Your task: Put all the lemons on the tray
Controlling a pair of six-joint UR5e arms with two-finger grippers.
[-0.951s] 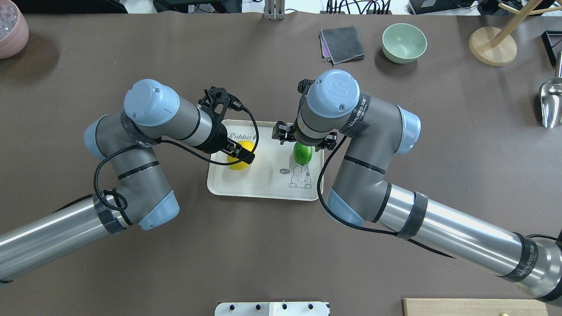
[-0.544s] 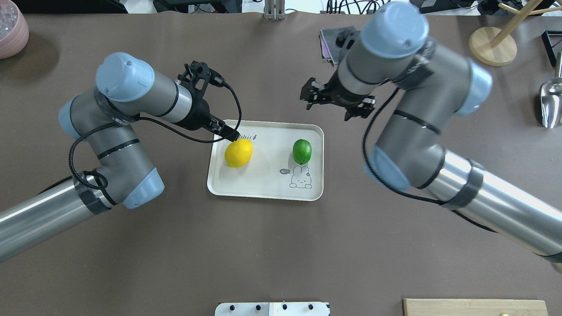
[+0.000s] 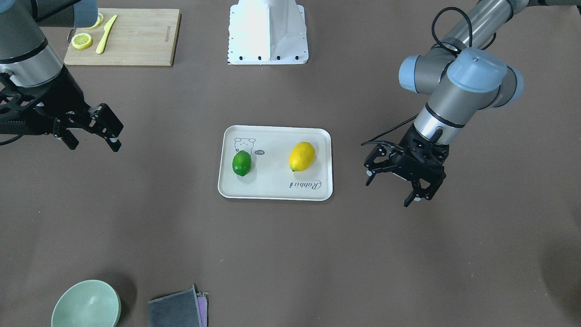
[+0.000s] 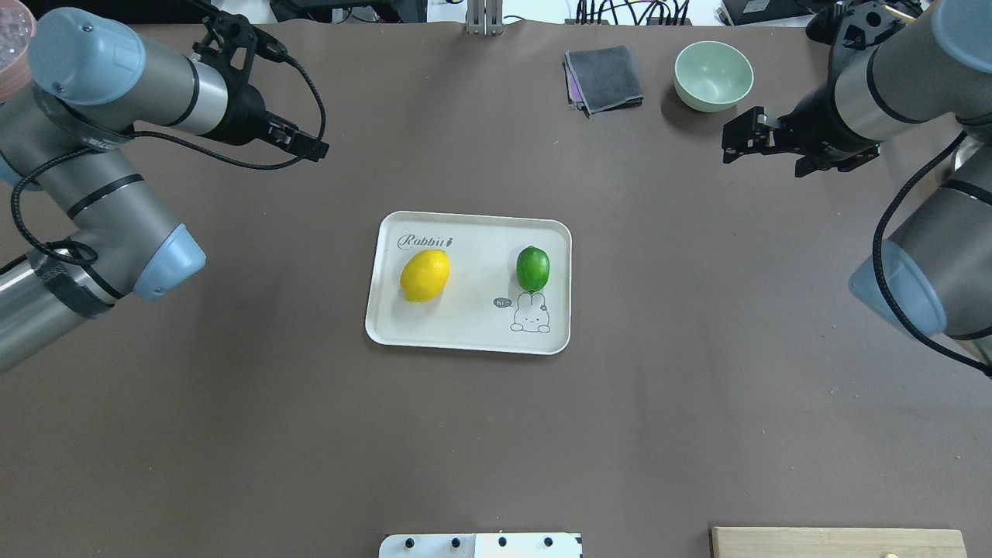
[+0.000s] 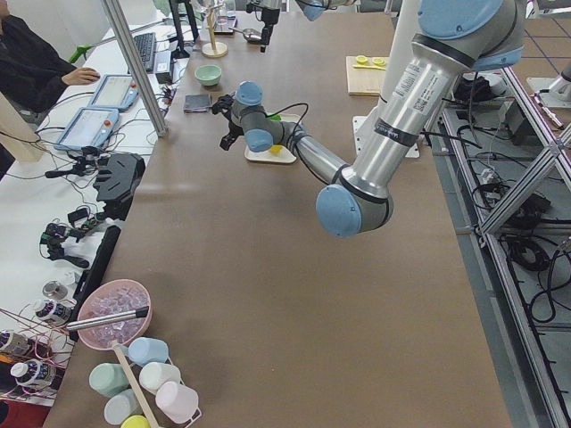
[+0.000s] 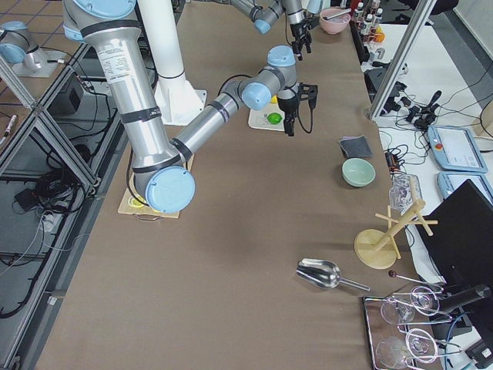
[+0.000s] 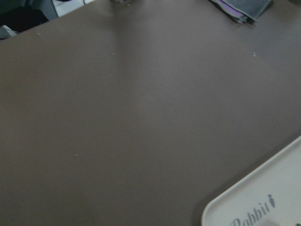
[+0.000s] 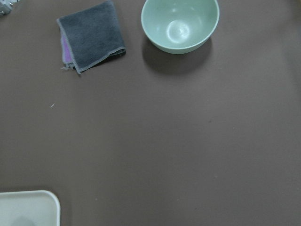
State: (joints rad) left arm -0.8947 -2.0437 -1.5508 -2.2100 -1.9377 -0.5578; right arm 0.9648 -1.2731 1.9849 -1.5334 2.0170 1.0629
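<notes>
Yellow lemon (image 4: pixel 425 275) and green lemon (image 4: pixel 533 268) both lie on the tray (image 4: pixel 465 329), apart from each other. Yellow one sits on the robot's left half, just under the "Rabbit" script. Green one sits on the right half, touching the top of the rabbit drawing. Neither is touched by a gripper. The tray lies flat mid-table, long side across the robot.

Left gripper (image 3: pixel 387 194) hangs above bare table off the tray's left side, well apart from it. Jaws are spread with nothing between them in the front-facing view. In the overhead view it is edge-on, so the gap is hard to read there. Left wrist camera catches the tray corner with the script, plus brown table and the edge of the folded cloth.

Right gripper (image 3: pixel 94 147) hangs off the tray's right side, also well apart, jaws spread and empty. Right wrist camera shows a tray corner at bottom left, with the far-side items above it.

Far side of table: pale green bowl (image 4: pixel 713 75) with a folded grey cloth (image 4: pixel 604 77) beside it. Further right are a round wooden stand (image 4: pixel 868 81) and a metal scoop (image 4: pixel 973 182).

Near the robot's base, on its right, is a bamboo cutting board (image 3: pixel 136 41). On it are lemon slices (image 3: pixel 81 41) and a yellow knife (image 3: pixel 105 40).
</notes>
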